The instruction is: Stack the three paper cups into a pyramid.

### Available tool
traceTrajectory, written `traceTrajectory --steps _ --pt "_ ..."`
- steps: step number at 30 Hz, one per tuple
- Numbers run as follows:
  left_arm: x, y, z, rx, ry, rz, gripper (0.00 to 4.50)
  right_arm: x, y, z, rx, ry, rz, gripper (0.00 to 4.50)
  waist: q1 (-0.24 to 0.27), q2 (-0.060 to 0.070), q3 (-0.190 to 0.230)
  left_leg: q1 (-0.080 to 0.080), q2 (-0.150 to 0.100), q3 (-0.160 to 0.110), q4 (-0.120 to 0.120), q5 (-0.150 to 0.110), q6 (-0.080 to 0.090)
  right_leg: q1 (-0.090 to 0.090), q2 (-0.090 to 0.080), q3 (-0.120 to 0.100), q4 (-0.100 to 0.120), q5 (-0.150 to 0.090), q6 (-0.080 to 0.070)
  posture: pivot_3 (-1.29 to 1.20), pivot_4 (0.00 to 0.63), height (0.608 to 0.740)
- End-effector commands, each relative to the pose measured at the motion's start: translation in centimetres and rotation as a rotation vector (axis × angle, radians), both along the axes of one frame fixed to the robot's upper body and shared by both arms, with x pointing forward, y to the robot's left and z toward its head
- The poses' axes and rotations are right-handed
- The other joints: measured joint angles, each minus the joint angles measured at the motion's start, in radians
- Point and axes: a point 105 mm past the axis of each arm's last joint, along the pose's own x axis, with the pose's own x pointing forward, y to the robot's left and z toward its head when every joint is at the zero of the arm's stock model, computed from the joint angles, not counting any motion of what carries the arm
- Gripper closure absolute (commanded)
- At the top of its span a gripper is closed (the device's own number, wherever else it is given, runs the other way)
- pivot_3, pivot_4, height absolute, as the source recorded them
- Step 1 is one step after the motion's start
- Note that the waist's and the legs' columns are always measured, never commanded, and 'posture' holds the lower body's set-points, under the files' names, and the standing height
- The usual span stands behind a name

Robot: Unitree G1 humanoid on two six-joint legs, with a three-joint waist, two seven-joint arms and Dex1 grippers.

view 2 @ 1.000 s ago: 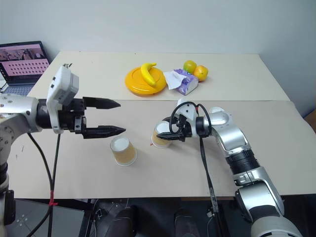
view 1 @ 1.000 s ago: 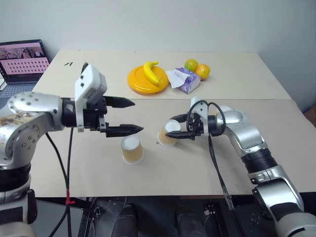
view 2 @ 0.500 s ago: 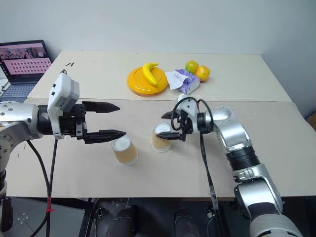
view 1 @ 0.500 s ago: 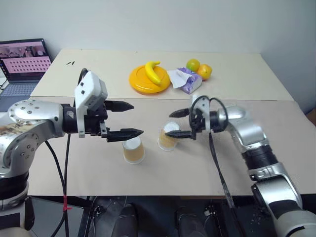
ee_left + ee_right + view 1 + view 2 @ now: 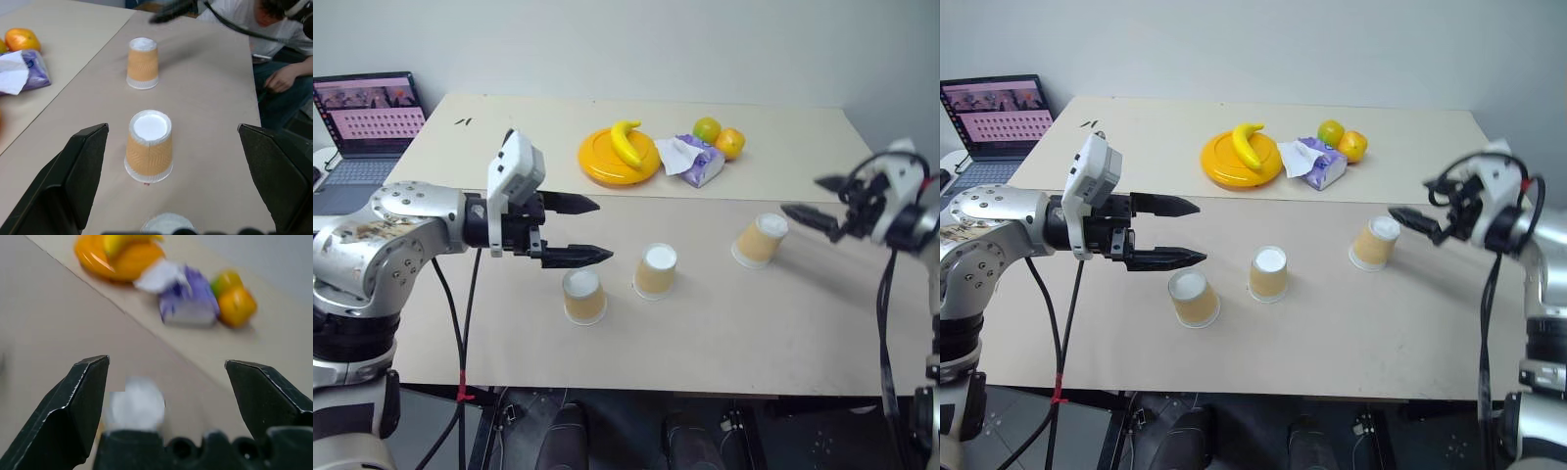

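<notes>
Three tan ribbed paper cups stand upside down and apart in a loose row on the near table: left cup, middle cup, right cup. No pyramid is formed. My left gripper hovers open just above and left of the left cup, pointing along the row; in its wrist view the middle cup sits between the fingers and the right cup beyond. My right gripper is open in the air to the right of the right cup, whose blurred white base shows in its wrist view.
On the far table lie a yellow plate with a banana, a purple tissue pack and two oranges. A laptop sits far left. A seated person shows past the table's end.
My right gripper opened, let go of the middle cup and swung far to the right. The right cup, hidden behind that arm before, now shows. The left gripper stays open, barely moved.
</notes>
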Motion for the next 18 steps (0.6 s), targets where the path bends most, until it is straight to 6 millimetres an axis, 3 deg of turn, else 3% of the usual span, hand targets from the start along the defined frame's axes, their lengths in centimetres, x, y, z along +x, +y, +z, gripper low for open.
traceTrajectory --steps 1,7,18 --pt "0.0 -0.2 0.9 0.007 -0.055 -0.028 0.0 -1.4 -0.9 -0.3 0.036 -0.056 -0.019 0.06 -0.012 0.001 0.0 0.0 0.0 0.0 0.0 0.0 0.0 0.0 0.0 0.0 0.0 0.0 0.0 0.0 0.15 0.732" --pt "0.2 -0.5 1.1 0.015 -0.065 -0.038 0.0 -1.0 0.8 -3.1 0.063 -0.003 0.02 0.06 -0.044 0.001 0.0 0.002 0.0 0.0 0.002 0.001 -0.001 0.001 0.0 0.001 0.004 -0.001 0.002 0.0 0.15 0.732" --pt "-0.4 0.2 0.9 0.052 -0.067 0.012 0.0 2.6 3.5 -3.7 0.026 0.011 0.103 0.06 -0.045 0.002 0.001 0.003 0.0 0.0 0.001 0.001 -0.001 0.002 0.0 0.001 0.003 -0.001 0.001 0.0 0.15 0.732"
